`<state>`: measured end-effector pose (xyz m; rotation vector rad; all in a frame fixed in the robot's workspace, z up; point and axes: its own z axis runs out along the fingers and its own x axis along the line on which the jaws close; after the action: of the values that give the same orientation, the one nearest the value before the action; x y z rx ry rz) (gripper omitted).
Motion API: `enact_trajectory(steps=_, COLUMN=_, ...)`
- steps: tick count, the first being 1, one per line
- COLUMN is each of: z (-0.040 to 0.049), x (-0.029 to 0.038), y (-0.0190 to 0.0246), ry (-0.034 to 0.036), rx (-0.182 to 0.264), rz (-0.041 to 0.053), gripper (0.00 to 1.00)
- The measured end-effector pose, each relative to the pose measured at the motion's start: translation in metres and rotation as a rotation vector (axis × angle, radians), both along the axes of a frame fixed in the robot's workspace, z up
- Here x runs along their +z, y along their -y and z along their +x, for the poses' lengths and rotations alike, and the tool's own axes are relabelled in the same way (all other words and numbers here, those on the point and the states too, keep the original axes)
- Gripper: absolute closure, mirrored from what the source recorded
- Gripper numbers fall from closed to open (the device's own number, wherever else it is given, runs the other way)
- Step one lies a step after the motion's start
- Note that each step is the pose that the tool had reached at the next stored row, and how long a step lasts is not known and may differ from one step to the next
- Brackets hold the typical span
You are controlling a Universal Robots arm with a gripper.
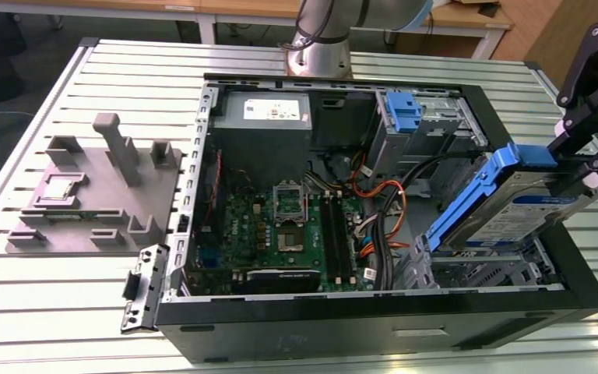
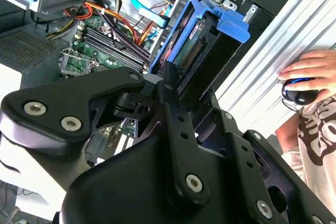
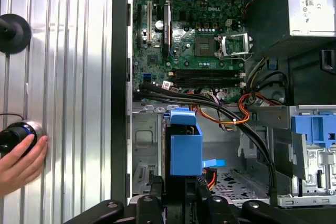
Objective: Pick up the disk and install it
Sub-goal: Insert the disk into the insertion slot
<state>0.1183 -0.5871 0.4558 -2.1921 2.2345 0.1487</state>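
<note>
My hand (image 1: pixel 579 175) is closed on the disk (image 1: pixel 512 210), gripping its upper end. The disk is off the worktop (image 1: pixel 91 304) and hangs tilted over the open computer case (image 1: pixel 382 335). It is on the side nearest the worktop edge at the exterior view's right. Its silver face with the white-and-blue label is turned up, and the bright blue bracket (image 1: pixel 476 195) frames it. The lower end dips toward a bare metal drive cage (image 1: pixel 476 269) in that corner of the case. I cannot tell whether it touches the cage.

Black and orange cables (image 3: pixel 231 111) run across just beside the cage, between it and the green motherboard (image 1: pixel 289 226). Further along the same side of the case stands a fixed drive bay with a blue handle (image 1: pixel 408 113). A grey power-supply box (image 1: pixel 262 113) fills the case corner nearest my arm's base.

Outside the case, toward the worktop edge at the exterior view's left, a grey moulded fixture (image 1: pixel 91 195) with upright posts stands well apart from the disk.

In the first wrist view a person's hand (image 3: pixel 21 158) rests on the slatted worktop beside the case's outer wall, touching a small dark rounded device (image 3: pixel 16 135).
</note>
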Motion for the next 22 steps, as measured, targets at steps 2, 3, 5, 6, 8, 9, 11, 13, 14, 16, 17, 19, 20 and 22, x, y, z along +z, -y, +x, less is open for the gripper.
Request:
enact_trajectory(steps=2, z=0.0000, x=-0.0001, y=0.0000, ry=0.0000, rx=0.000, rz=0.0001, gripper=0.65)
enact_trajectory(steps=3, z=0.0000, x=-0.0003, y=0.0000, ry=0.0000, rx=0.000, rz=0.0002, gripper=0.65)
enact_trajectory(steps=5, z=0.0000, x=-0.0014, y=0.0000, ry=0.0000, rx=0.000, rz=0.0002, gripper=0.65)
enact_trajectory(steps=6, z=0.0000, x=-0.0016, y=0.0000, ry=0.0000, rx=0.000, rz=0.0001, gripper=0.65)
enact_trajectory(steps=8, z=-0.0001, x=-0.0016, y=0.0000, ry=0.0000, rx=0.000, rz=0.0000, gripper=0.65)
enact_trajectory(steps=9, z=0.0000, x=-0.0016, y=0.0000, ry=0.0000, rx=0.000, rz=0.0000, gripper=0.65)
enact_trajectory(steps=11, z=0.0000, x=-0.0017, y=0.0000, ry=0.0000, rx=0.000, rz=0.0001, gripper=0.65)
enact_trajectory(steps=13, z=-0.0001, x=-0.0025, y=0.0000, ry=0.0000, rx=0.000, rz=0.0004, gripper=0.65)
enact_trajectory(steps=14, z=0.0000, x=-0.0032, y=0.0000, ry=0.0000, rx=0.000, rz=0.0001, gripper=0.65)
enact_trajectory(steps=16, z=0.0000, x=-0.0046, y=0.0000, ry=0.0000, rx=0.000, rz=0.0001, gripper=0.65)
enact_trajectory(steps=17, z=0.0000, x=-0.0051, y=0.0000, ry=0.0000, rx=0.000, rz=0.0002, gripper=0.65)
enact_trajectory(steps=19, z=-0.0001, x=-0.0065, y=0.0000, ry=0.0000, rx=0.000, rz=0.0002, gripper=0.65)
enact_trajectory(steps=20, z=-0.0001, x=-0.0074, y=0.0000, ry=0.0000, rx=0.000, rz=0.0002, gripper=0.65)
enact_trajectory(steps=22, z=-0.0001, x=-0.0098, y=0.0000, ry=0.0001, rx=0.000, rz=0.0002, gripper=0.65)
